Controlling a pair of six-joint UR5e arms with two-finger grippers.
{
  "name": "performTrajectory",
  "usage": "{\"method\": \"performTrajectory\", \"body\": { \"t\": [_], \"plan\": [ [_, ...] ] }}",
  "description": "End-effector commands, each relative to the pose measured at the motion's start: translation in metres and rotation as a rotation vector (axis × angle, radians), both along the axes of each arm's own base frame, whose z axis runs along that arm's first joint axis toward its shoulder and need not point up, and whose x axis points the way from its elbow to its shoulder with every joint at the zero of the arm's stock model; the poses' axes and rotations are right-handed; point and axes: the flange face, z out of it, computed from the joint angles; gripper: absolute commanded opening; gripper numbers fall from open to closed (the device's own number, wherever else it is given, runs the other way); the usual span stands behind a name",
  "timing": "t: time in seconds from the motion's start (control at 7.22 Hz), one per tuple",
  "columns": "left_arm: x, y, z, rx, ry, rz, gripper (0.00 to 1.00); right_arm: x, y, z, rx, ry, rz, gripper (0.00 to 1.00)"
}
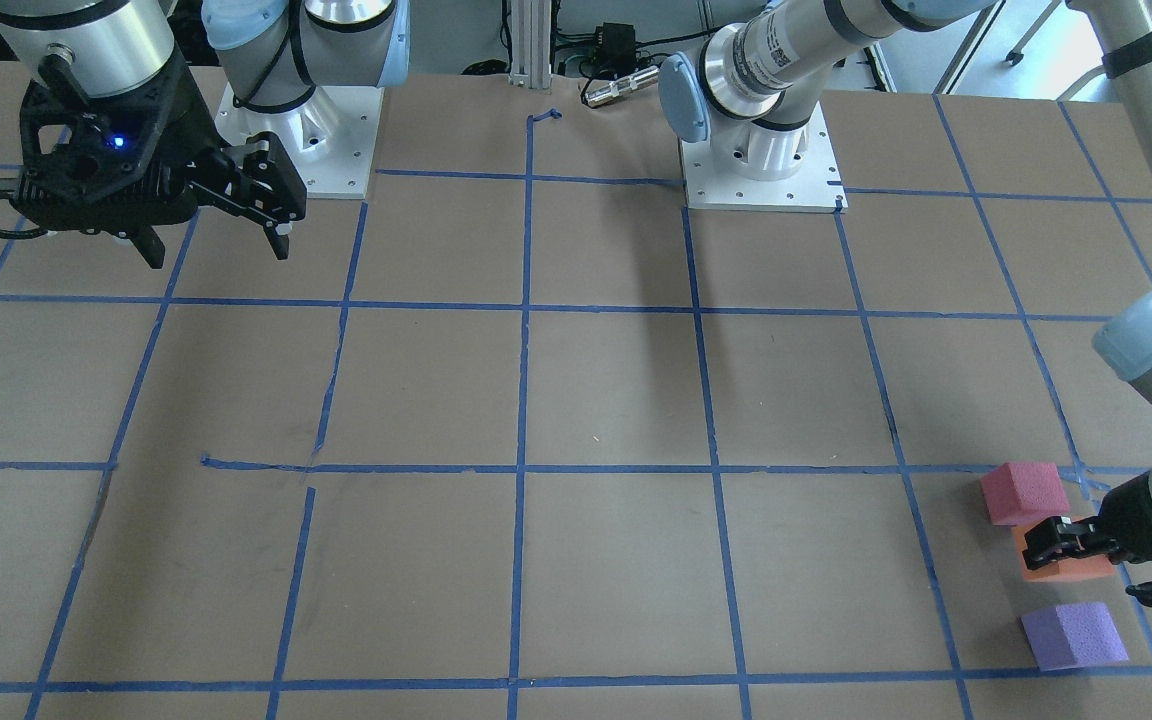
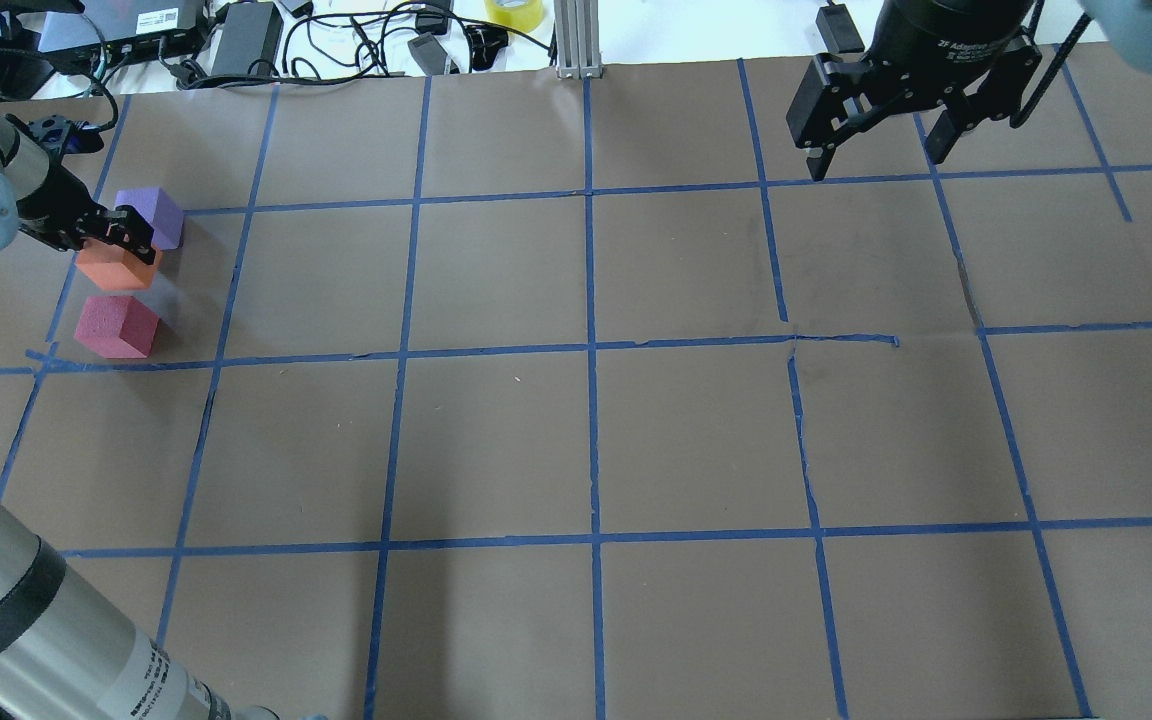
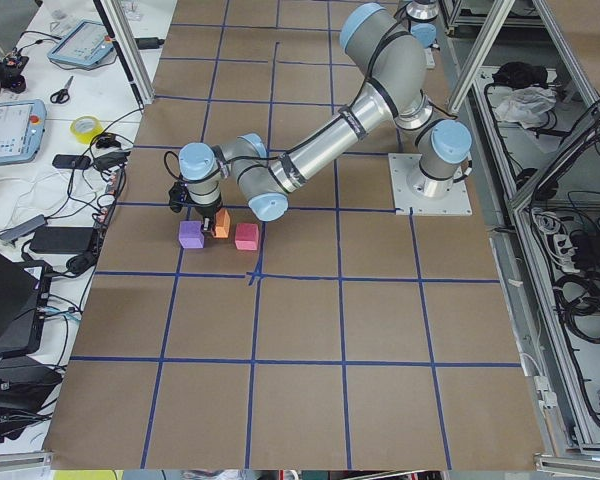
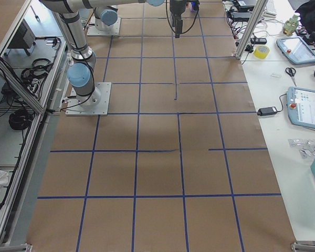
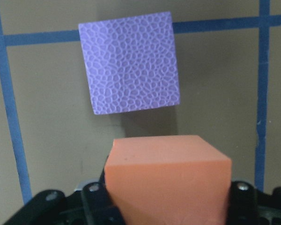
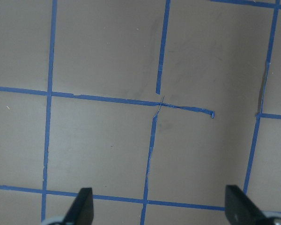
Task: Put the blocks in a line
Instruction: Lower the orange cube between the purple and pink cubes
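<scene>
Three foam blocks sit in a row at the table's far left. The purple block [image 2: 151,215] [image 5: 130,63] is farthest, the orange block [image 2: 114,270] [image 5: 167,180] is in the middle, and the pinkish-red block [image 2: 116,325] is nearest. They also show in the front view as purple [image 1: 1074,635], orange [image 1: 1071,570] and pinkish-red [image 1: 1026,492]. My left gripper [image 2: 124,238] [image 1: 1086,555] is shut on the orange block, low over the table; I cannot tell if the block touches it. My right gripper [image 2: 876,150] [image 1: 216,245] [image 6: 161,211] is open and empty, high over the far right.
The table is brown paper with a blue tape grid [image 2: 591,345]. Cables, power bricks and a yellow tape roll [image 2: 516,10] lie beyond the far edge. The two arm bases [image 1: 761,165] [image 1: 301,140] stand at the robot's side. Tablets and tools lie on a bench beyond the far edge.
</scene>
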Motion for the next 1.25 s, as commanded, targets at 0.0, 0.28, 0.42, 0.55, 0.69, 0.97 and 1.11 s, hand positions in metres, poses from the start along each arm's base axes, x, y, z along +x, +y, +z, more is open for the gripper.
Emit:
{"method": "performTrajectory", "body": {
  "t": [0.0, 0.28, 0.42, 0.55, 0.69, 0.97, 1.11],
  "plan": [
    [0.004, 0.003, -0.005, -0.021, -0.011, 0.001, 0.00, 0.000, -0.001, -0.002, 0.002, -0.001, 0.001, 1.00],
    [0.004, 0.003, -0.007, -0.018, -0.007, 0.002, 0.00, 0.000, -0.002, -0.001, -0.009, -0.001, -0.001, 1.00],
    [0.002, 0.003, -0.011, -0.021, 0.011, 0.001, 0.00, 0.000, -0.002, -0.001, -0.009, -0.001, -0.001, 1.00],
    [-0.001, 0.001, -0.015, -0.034, 0.045, -0.002, 0.00, 0.000, -0.002, -0.001, -0.009, -0.001, -0.001, 1.00],
    [-0.001, 0.002, -0.017, -0.031, 0.045, -0.005, 0.00, 0.000, -0.003, -0.001, -0.009, -0.001, -0.001, 1.00],
    [0.002, 0.003, -0.022, -0.024, 0.047, -0.017, 0.00, 0.000, -0.004, -0.001, -0.015, 0.002, 0.001, 1.00],
    [0.005, 0.003, -0.020, -0.027, 0.041, -0.016, 0.00, 0.000, -0.004, -0.001, -0.017, 0.000, 0.001, 1.00]
  ]
}}
